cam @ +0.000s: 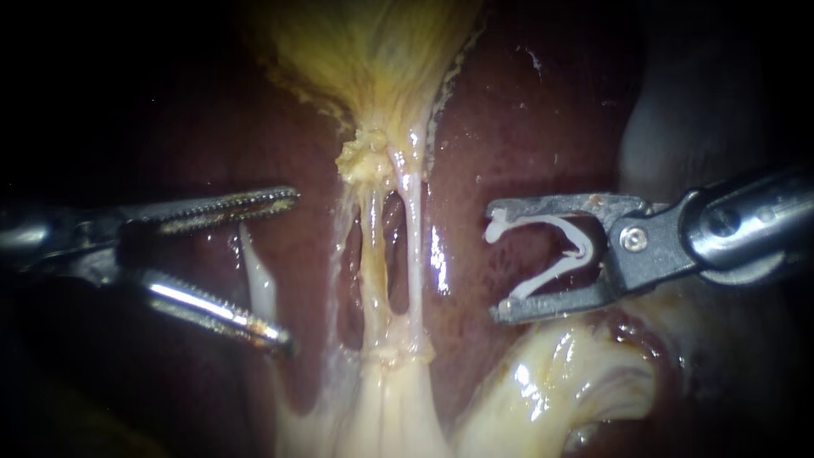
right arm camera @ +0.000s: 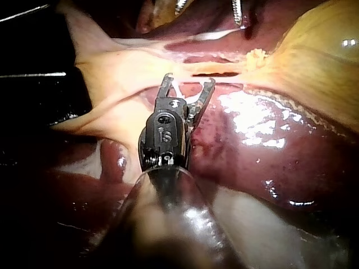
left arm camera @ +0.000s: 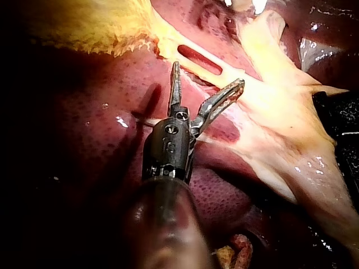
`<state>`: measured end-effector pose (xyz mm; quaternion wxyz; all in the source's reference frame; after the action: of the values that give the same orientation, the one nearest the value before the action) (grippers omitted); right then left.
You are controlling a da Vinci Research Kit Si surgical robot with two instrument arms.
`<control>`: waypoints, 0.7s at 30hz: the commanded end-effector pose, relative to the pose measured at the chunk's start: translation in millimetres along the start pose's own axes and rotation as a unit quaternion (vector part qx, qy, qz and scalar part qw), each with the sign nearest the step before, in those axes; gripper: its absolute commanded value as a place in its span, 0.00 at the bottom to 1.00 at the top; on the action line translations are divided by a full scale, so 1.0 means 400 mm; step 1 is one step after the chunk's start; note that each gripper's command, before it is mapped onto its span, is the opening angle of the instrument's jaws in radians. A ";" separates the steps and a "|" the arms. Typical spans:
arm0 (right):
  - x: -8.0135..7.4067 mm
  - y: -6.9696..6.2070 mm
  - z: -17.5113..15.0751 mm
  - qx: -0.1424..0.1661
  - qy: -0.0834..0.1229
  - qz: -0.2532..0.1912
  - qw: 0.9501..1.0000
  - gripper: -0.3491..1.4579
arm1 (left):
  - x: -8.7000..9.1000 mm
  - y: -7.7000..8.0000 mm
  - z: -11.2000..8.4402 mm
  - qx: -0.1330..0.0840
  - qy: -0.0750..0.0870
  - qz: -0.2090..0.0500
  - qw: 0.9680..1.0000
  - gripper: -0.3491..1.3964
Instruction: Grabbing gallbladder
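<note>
The yellow gallbladder (cam: 373,51) hangs at the top centre and narrows into two pale tubes, a left tube (cam: 373,254) and a right tube (cam: 414,254), with a slit between them. My left instrument (cam: 288,270) is left of the tubes, its toothed jaws wide open and holding nothing. In the left wrist view, the left instrument (left arm camera: 208,74) has its open jaws just short of the tubes, close to the gallbladder (left arm camera: 84,28) too. My right instrument (cam: 494,261) is right of the tubes, its jaws carrying a white clip (cam: 583,248). The right wrist view shows the right instrument (right arm camera: 189,78) close beside the tubes.
Dark red liver (cam: 526,127) lies behind and around the tubes. Glossy pale tissue (cam: 560,373) bulges under the right instrument. A thin white strand (cam: 259,271) lies between the left instrument's jaws without being gripped.
</note>
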<state>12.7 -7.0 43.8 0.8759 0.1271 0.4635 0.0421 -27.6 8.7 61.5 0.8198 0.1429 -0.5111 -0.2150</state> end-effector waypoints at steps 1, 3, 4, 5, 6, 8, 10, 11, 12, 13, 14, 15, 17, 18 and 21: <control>0.0000 0.0000 0.0000 0.000 0.000 0.000 1.000 0.47 | 0.0000 0.0000 0.0000 0.001 0.000 0.000 1.000 0.73; 0.0000 0.0000 0.0000 0.000 0.000 0.000 1.000 0.47 | -0.0002 0.0005 0.0002 0.001 0.000 0.000 1.000 0.73; 0.0000 0.0000 0.0000 0.000 0.000 0.000 1.000 0.47 | -0.0003 0.0012 0.0005 0.002 0.000 0.000 1.000 0.73; 0.0000 0.0000 0.0000 0.000 0.000 0.000 1.000 0.47 | -0.0004 0.0018 0.0008 0.004 0.000 0.000 1.000 0.73; 0.0000 0.0000 0.0000 0.000 0.000 0.000 1.000 0.47 | -0.0006 0.0026 0.0011 0.003 0.000 -0.001 1.000 0.73; 0.0000 0.0000 -0.0001 0.000 0.000 0.000 1.000 0.47 | -0.0009 0.0049 0.0019 -0.001 0.000 -0.010 1.000 0.73; -0.0001 0.0000 -0.0001 0.000 0.000 0.000 1.000 0.47 | -0.0010 0.0071 0.0026 -0.005 0.000 -0.020 1.000 0.72; -0.0001 0.0000 -0.0001 0.000 0.000 0.000 1.000 0.47 | -0.0010 0.0089 0.0032 -0.009 0.000 -0.026 1.000 0.71; -0.0001 0.0000 -0.0001 0.000 0.000 0.000 1.000 0.47 | -0.0010 0.0102 0.0036 -0.010 0.000 -0.033 0.999 0.71; -0.0001 0.0000 -0.0001 0.000 0.000 0.000 1.000 0.47 | -0.0009 0.0114 0.0041 -0.013 0.000 -0.036 0.999 0.70; -0.0001 0.0000 -0.0001 0.000 0.000 0.000 1.000 0.47 | -0.0008 0.0126 0.0046 -0.014 -0.001 -0.042 0.999 0.69; -0.0001 0.0000 -0.0002 0.000 0.000 0.000 1.000 0.47 | -0.0006 0.0142 0.0052 -0.016 -0.001 -0.055 0.998 0.68; -0.0001 -0.0001 -0.0002 0.000 0.000 0.000 1.000 0.47 | -0.0001 0.0163 0.0062 -0.019 -0.001 -0.067 0.998 0.66; -0.0001 -0.0001 -0.0002 0.000 0.000 0.000 1.000 0.47 | 0.0002 0.0175 0.0070 -0.021 -0.002 -0.073 0.997 0.65; -0.0001 -0.0001 -0.0002 0.000 0.000 0.000 1.000 0.47 | 0.0010 0.0203 0.0088 -0.023 -0.002 -0.079 0.997 0.62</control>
<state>12.6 -7.1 43.8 0.8758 0.1273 0.4636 0.0418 -29.0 15.8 67.3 0.8007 0.1661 -0.4940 -0.2954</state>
